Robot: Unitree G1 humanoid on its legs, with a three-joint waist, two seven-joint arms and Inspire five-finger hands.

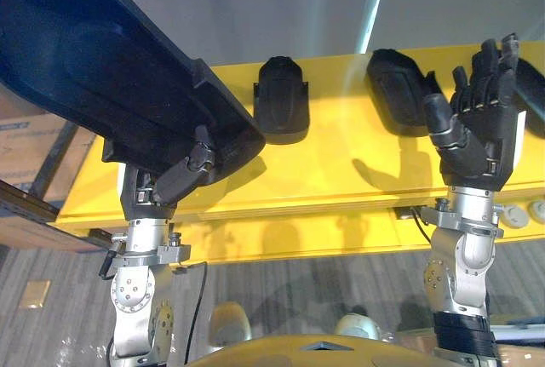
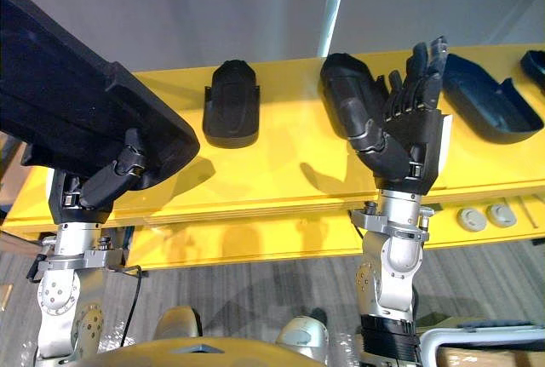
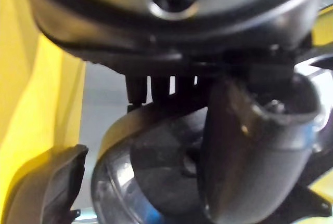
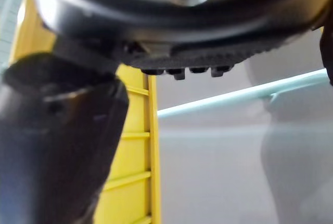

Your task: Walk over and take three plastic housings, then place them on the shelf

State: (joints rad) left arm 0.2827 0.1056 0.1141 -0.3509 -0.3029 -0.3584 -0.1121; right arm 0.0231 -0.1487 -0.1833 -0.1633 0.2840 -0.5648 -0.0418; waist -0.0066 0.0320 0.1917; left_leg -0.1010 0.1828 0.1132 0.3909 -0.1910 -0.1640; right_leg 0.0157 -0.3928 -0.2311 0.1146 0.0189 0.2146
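My left hand [image 1: 183, 175] is shut on a large black plastic housing [image 1: 102, 69], its thumb curled over the edge, holding it tilted up above the left end of the yellow shelf [image 1: 341, 171]. The thumb [image 3: 250, 146] presses the housing's glossy shell [image 3: 145, 182] in the left wrist view. My right hand [image 2: 409, 137] is open, palm toward me and fingers straight up, holding nothing. It stands in front of a second black housing [image 2: 349, 94] that lies on the shelf. A smaller housing [image 2: 232, 103] lies mid-shelf and a third [image 2: 490, 94] further right.
A grey wall with a pale light strip [image 2: 332, 5] rises behind the shelf. Two round grey pads [image 2: 485, 216] sit below the shelf's front edge on the right. A cardboard box [image 1: 34, 146] stands at the left, with grey carpet [image 1: 281, 290] below.
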